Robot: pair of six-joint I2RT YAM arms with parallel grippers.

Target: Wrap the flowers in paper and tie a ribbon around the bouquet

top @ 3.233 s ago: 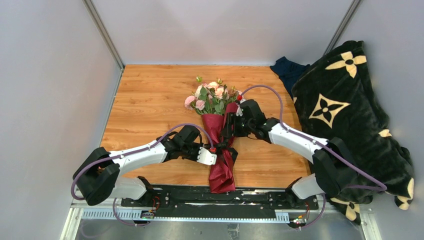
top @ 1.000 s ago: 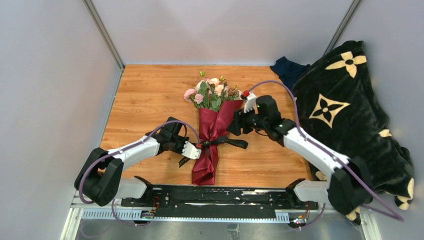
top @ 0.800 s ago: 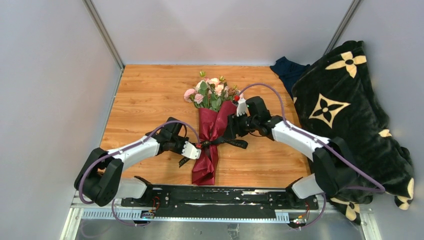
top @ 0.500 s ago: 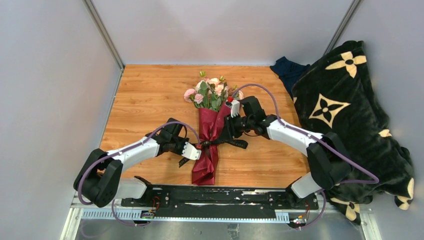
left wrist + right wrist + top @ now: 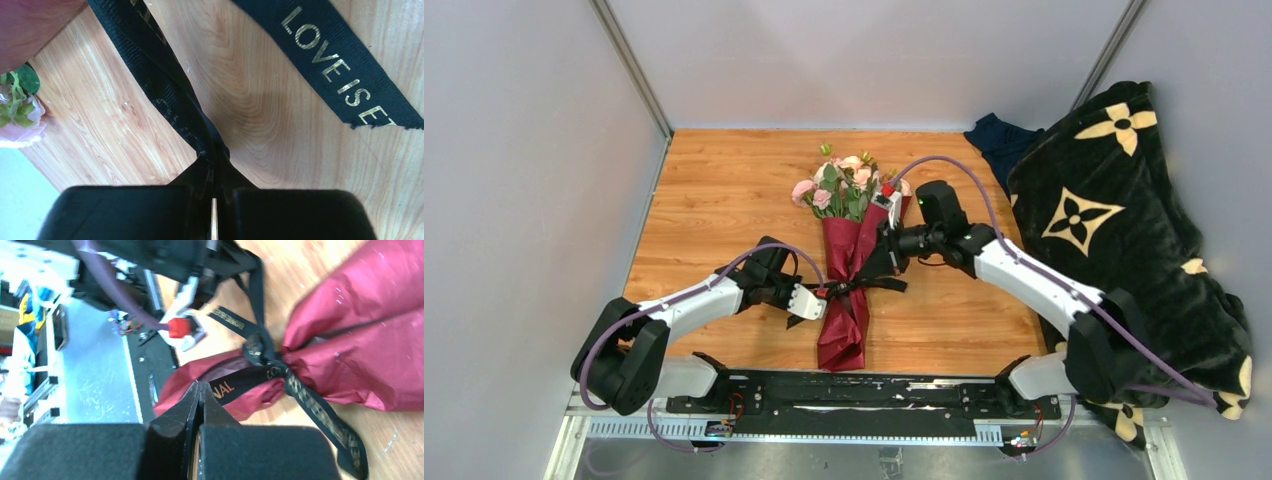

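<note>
The bouquet lies on the wooden table, its pink and cream flowers (image 5: 849,190) at the far end. The dark red paper (image 5: 849,325) is cinched at the waist by the black ribbon (image 5: 856,287). My left gripper (image 5: 816,300) sits just left of the waist, shut on one ribbon strand (image 5: 165,95). A loose lettered ribbon tail (image 5: 340,70) lies flat beside it. My right gripper (image 5: 881,262) is at the waist's right side. Its jaws (image 5: 200,387) are shut, and the lettered ribbon band (image 5: 235,385) runs from the knot (image 5: 260,352) to their tips.
A black blanket with cream flower motifs (image 5: 1114,230) is heaped along the right side, with a navy cloth (image 5: 999,140) behind it. Grey cage walls close in the left and back. A black rail (image 5: 854,395) runs along the near table edge.
My right gripper came in from the right towards the bouquet's waist and closed from open to shut. The right ribbon tail drew in. The left gripper stayed shut on its strand.
</note>
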